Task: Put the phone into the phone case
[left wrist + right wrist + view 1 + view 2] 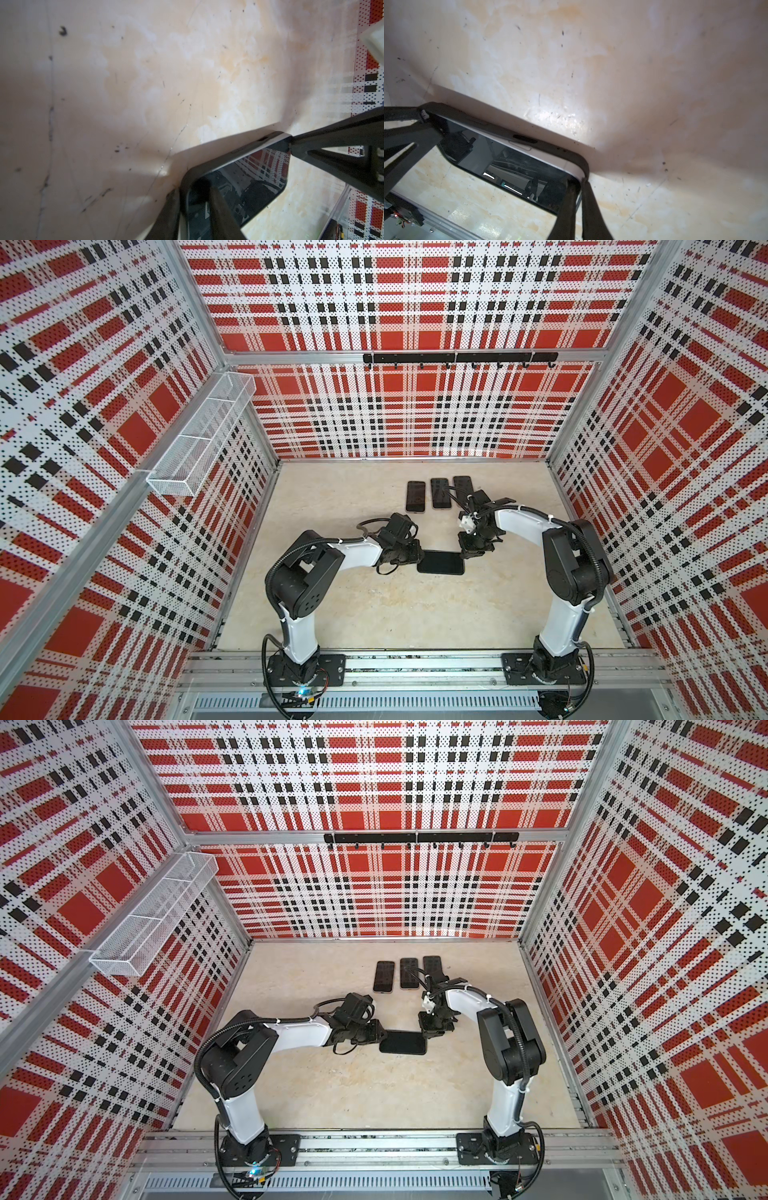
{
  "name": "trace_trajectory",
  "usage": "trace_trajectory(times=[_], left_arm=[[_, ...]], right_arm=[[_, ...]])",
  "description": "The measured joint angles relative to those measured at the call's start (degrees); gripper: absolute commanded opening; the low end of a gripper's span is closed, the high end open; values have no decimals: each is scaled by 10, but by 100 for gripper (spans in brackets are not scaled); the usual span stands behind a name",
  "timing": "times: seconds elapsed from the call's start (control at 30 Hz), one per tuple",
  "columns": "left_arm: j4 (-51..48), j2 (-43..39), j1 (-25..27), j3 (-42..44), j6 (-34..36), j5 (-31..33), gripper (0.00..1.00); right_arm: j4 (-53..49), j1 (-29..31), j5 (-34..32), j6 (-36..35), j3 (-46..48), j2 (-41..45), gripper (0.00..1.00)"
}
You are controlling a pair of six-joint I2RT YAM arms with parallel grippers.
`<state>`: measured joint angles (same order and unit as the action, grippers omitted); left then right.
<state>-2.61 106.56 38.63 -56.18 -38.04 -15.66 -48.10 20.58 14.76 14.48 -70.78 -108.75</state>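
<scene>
Working, by the look of it, on seating the phone [441,562] into the black phone case [577,158], both lying screen up at the middle of the table [374,614] between the two arms. Clamping the left short end with the left gripper [191,189], jaws only slightly parted, pressing one finger [220,207] on the glass and hooking the other outside the case. Pinching the case rim at the far right corner with the right gripper [578,187], jaws almost fully together on that thin lip.

Judging the phone mostly in, yet showing a pale edge inside the rim along the far long side. Doing this step well, probably:
- using the left clamp as a firm anchor
- stretching the rim outward and over the corner rather than dragging the whole phone across the table
- gripping deep enough not to slip off the lip
- then pressing along the edge until covering that pale band

Failing to see the corner itself, masked by the right fingertips. Unable to separate rim from glass along the near long side, too dark in every view. Struggling with reflections of wall and arm on the screen. Seeing three spare phones [416,496] at the back of the table, partly losing the rightmost behind the right arm.
</scene>
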Motion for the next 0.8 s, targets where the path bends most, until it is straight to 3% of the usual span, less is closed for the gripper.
trace_trajectory(times=[0.57,0.8], left_arm=[[-9,7,1,-12,9,12,28],[-10,7,-2,-14,15,11,27]], right_arm=[[0,31,-47,54,-2,-13,8],[7,31,-54,49,3,22,10]])
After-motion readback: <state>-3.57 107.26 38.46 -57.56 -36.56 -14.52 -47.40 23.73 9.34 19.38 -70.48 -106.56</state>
